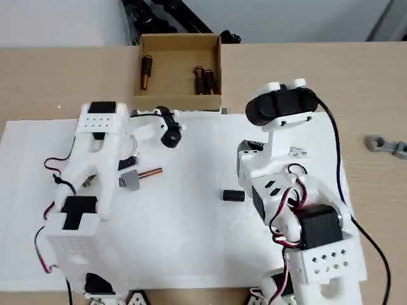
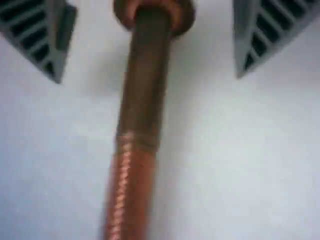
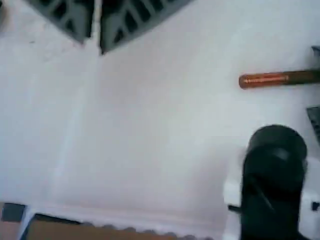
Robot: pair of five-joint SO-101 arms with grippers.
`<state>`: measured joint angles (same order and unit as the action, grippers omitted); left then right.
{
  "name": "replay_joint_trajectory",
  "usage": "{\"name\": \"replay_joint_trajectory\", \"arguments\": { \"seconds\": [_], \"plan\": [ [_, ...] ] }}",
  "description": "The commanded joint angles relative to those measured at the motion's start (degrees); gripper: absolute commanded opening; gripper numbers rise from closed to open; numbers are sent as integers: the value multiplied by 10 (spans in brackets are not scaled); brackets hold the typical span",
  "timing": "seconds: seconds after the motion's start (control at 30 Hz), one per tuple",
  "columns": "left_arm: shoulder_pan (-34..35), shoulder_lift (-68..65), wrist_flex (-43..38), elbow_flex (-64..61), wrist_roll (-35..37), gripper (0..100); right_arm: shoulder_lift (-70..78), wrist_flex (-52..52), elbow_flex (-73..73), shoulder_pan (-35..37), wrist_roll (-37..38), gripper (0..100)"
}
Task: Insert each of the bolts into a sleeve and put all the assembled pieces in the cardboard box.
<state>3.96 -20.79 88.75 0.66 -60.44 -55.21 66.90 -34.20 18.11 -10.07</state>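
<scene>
Tabletop of pale wood [image 1: 381, 70] carries a white sheet [image 1: 191, 248]. At the far edge of the sheet sits the cardboard box [image 1: 180, 42], open at the top. Three assembled pieces [image 1: 203, 80] lie in it: one alone by its left wall, two side by side near its right wall, all with their long axes running roughly front to back.

My left gripper [image 1: 129, 171] is low over the left half of the sheet with its jaws spread wide. In my left wrist view its grey fingers [image 2: 40, 35] stand on either side of the bolt [image 2: 142, 110], and neither one touches it. The bolt lies flat on the sheet. Its head sits between my jaws, and its threaded end points away from the gripper, toward the middle of the sheet. From above, its long axis runs almost left to right, with the threaded tip tilted slightly toward the box.

My right gripper [image 1: 248, 155] is over the right half of the sheet, well apart from the bolt, jaws pressed together on nothing; my right wrist view shows its fingers [image 3: 135, 15] meeting with only a thin line between them.

A black sleeve [image 1: 233, 196] lies on its side near the middle of the sheet, just beside my right arm, its long axis running left to right.
</scene>
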Motion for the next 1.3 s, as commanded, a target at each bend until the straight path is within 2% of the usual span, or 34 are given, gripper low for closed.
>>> {"name": "replay_joint_trajectory", "arguments": {
  "seconds": [0.0, 0.1, 0.2, 0.3, 0.43, 0.6, 0.7, 0.77, 0.93, 1.0, 1.13, 1.27],
  "plan": [
    [11, 4, 62, 61, 8, 224, -9, 0, 4, -5, -18, 6],
    [13, 4, 113, 110, 47, 222, -9, 0, 4, -5, -18, 6],
    [12, 4, 115, 151, 156, 222, -9, -3, 4, -5, -18, 6],
    [2, 4, 117, 160, 314, 222, -9, -5, 4, -5, -18, 6],
    [3, 4, 118, 149, 580, 222, -9, -5, 4, -5, -18, 6],
    [17, 3, 117, 122, 870, 222, -9, -5, 4, -5, -19, 6],
    [20, 4, 117, 124, 1007, 222, -9, -6, 4, -5, -19, 6],
    [17, 4, 117, 122, 1036, 222, -9, -6, 4, -5, -19, 6],
    [-5, 1, 116, 120, 1044, 222, -9, -4, 4, -5, -19, 6],
    [-15, 4, 117, 110, 1086, 222, -9, -3, 4, -5, -19, 6],
    [-25, 0, 117, 82, 1224, 224, -9, -5, 4, -5, -19, 6],
    [-23, 3, 117, 80, 1229, 223, -9, -2, 4, -5, -19, 6]
  ]
}}
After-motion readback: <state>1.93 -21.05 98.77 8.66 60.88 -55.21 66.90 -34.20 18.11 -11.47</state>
